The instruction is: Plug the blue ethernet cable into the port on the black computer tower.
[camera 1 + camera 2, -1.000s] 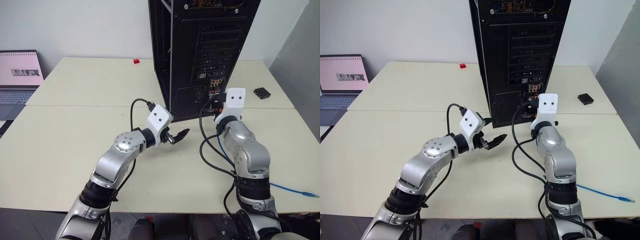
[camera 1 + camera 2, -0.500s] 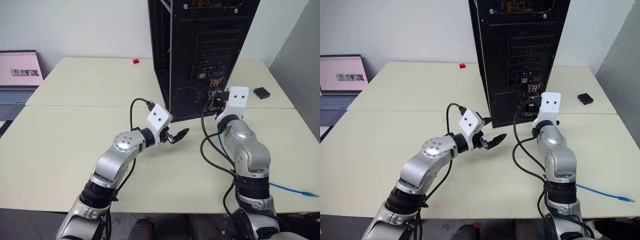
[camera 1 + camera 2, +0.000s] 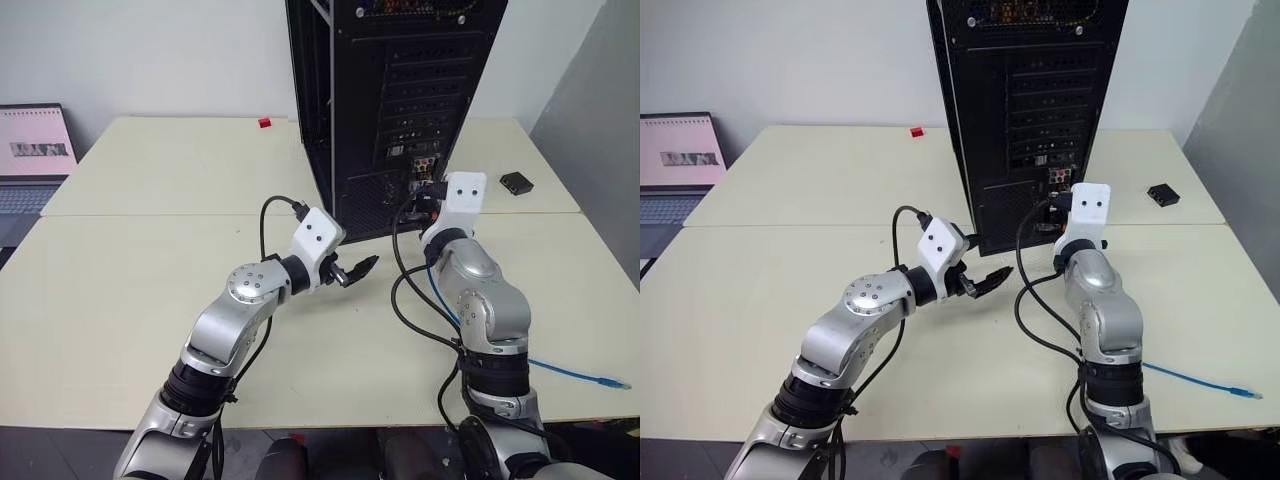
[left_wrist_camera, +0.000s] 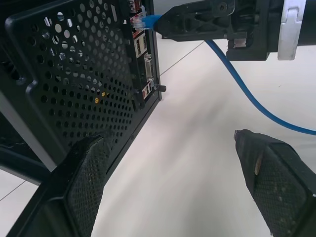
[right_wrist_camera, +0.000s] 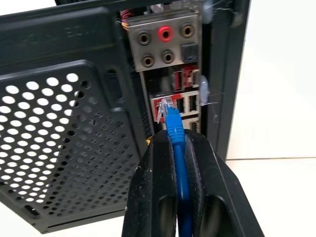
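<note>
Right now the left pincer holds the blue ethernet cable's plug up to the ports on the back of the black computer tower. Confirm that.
Wrong arm. The right pincer grips the blue ethernet cable, plug at the ports on the black computer tower, as the right wrist view shows. The left pincer is open and holds nothing.

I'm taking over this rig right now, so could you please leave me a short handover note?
Right pincer: shut on the blue ethernet cable just behind its plug.
Left pincer: open, empty, hovering over the table.
The black computer tower stands upright; the plug tip is at its port but doesn't look seated.
Done: cable picked up and brought to the rear panel.
Left: push the plug home, release.
</note>
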You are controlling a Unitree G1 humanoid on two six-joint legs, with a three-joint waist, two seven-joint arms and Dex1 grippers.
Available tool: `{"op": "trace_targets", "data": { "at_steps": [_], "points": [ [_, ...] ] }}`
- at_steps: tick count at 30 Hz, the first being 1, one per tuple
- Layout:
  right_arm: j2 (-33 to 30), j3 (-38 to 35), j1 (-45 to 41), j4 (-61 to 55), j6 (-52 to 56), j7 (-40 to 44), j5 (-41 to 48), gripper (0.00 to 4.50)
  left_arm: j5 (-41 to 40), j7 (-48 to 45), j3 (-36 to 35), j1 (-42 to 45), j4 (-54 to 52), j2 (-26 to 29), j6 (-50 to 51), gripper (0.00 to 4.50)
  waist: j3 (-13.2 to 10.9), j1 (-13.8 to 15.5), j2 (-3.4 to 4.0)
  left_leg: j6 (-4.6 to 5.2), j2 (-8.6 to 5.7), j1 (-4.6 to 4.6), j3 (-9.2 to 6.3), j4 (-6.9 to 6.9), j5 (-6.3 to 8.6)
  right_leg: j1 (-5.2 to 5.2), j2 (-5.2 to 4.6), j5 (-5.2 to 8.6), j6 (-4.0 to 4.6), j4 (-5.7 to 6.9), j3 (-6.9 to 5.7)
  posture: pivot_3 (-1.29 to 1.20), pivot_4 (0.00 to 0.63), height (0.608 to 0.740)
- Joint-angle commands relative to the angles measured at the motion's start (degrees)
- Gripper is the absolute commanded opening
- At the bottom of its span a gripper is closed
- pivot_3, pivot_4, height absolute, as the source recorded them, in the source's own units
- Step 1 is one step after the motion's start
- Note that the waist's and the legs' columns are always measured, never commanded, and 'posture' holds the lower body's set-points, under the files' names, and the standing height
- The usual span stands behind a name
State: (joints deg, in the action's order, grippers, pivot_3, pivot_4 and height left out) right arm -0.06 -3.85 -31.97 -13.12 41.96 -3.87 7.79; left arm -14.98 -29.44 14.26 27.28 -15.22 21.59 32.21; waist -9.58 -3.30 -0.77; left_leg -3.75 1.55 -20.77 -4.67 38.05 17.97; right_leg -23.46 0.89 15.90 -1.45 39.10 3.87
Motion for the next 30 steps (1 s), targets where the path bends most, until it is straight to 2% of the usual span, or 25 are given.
{"op": "trace_targets", "data": {
  "at_steps": [1, 23, 30],
  "points": [
    [0.05, 1.36, -0.93, -2.08, -0.43, 0.40, -0.28, 0.00, 0.48, -0.06, -1.15, 0.06, -1.99, -0.39, -0.45, 4.17, 0.00, 0.00, 0.00, 0.00, 0.00, 0.00, 0.00, 0.00, 0.00, 0.00, 0.00, 0.00, 0.00, 0.00, 0.00, 0.00, 0.150, 0.740],
    [1.94, 1.88, 0.42, 1.67, -3.19, -0.16, -2.06, 0.00, 0.58, 0.09, -1.43, -0.01, -2.20, -0.62, -0.01, 4.17, 0.00, -0.05, 0.00, 0.00, 0.00, 0.00, 0.01, -0.01, 0.00, -0.01, 0.01, 0.00, 0.00, -0.01, 0.01, 0.00, 0.150, 0.740],
    [2.23, 0.62, -1.58, 1.79, -2.96, 0.27, -0.67, 0.00, 0.76, 0.24, -1.18, 0.01, -2.24, -0.93, -0.04, 4.17, 0.00, -0.05, 0.00, 0.00, 0.00, 0.00, 0.01, -0.01, 0.00, -0.01, 0.01, 0.00, 0.00, -0.01, 0.02, 0.00, 0.150, 0.740]
  ]
}}
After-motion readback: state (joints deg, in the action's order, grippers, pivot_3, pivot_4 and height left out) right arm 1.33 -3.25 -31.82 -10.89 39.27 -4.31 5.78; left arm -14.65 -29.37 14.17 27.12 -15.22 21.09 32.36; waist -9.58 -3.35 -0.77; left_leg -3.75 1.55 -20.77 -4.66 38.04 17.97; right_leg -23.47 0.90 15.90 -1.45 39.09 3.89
